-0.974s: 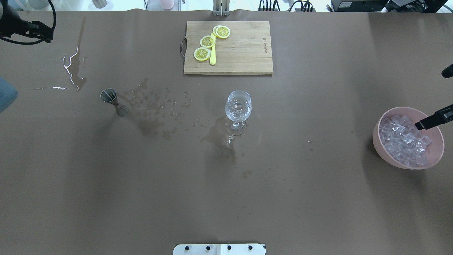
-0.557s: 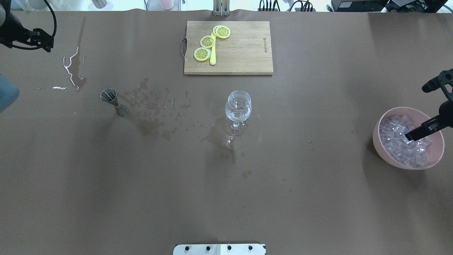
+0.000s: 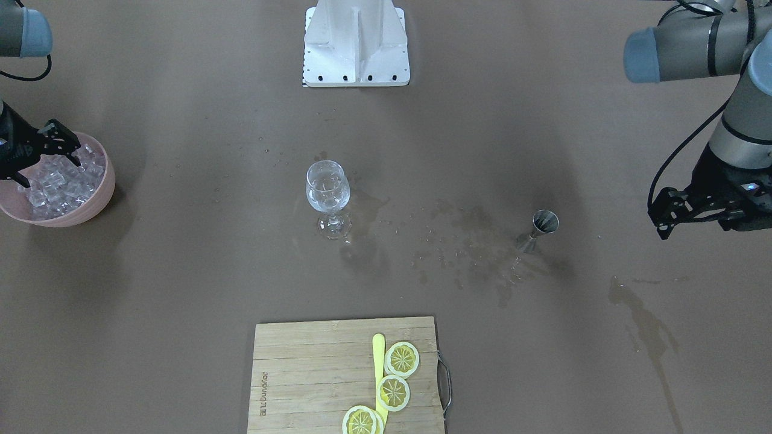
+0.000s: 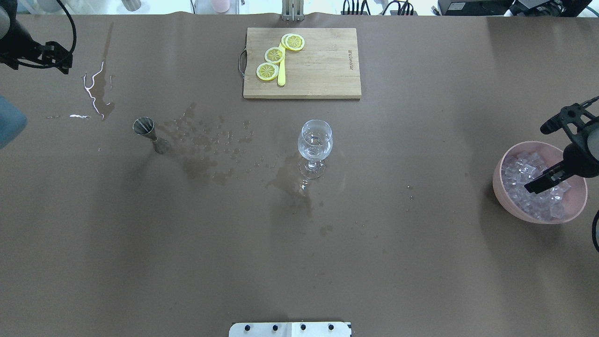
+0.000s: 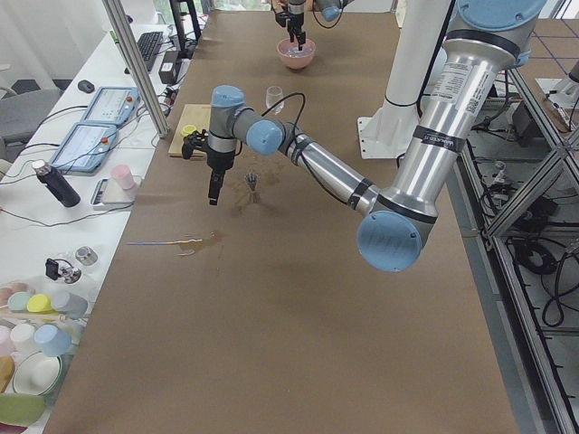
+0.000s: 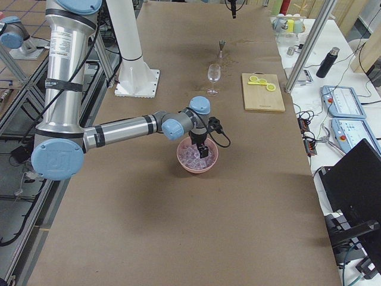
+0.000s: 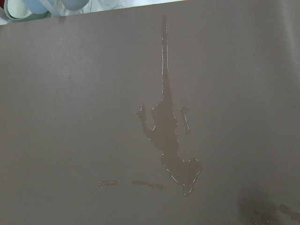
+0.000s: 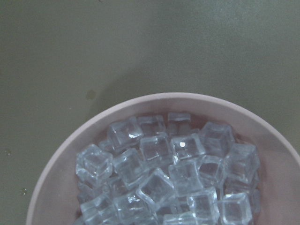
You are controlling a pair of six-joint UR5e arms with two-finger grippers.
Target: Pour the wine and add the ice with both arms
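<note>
Directly beneath the right gripper [image 4: 537, 158], spread wide and empty, the ice [image 8: 164, 173] is lying in a pink bowl [image 8: 61, 159]. Well apart from it, the wine [image 4: 314, 149] is sitting in a wineglass [image 4: 315, 140]. I cannot tell the left gripper's opening.

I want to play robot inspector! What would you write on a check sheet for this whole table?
Surface: brown table cover wet, splashes between jigger and wine glass, a puddle near the left gripper.
Job's things: glass upright, a little clear wine inside; ice heaped in pink bowl.
Clutter: cutting board with lemon slices and yellow knife.
Grippers: right gripper open over the ice; left gripper raised, jaws unclear.
Cables: black cable loops up from the left gripper.
Surroundings: white pedestal; side bench with a dark bottle and cups.
</note>
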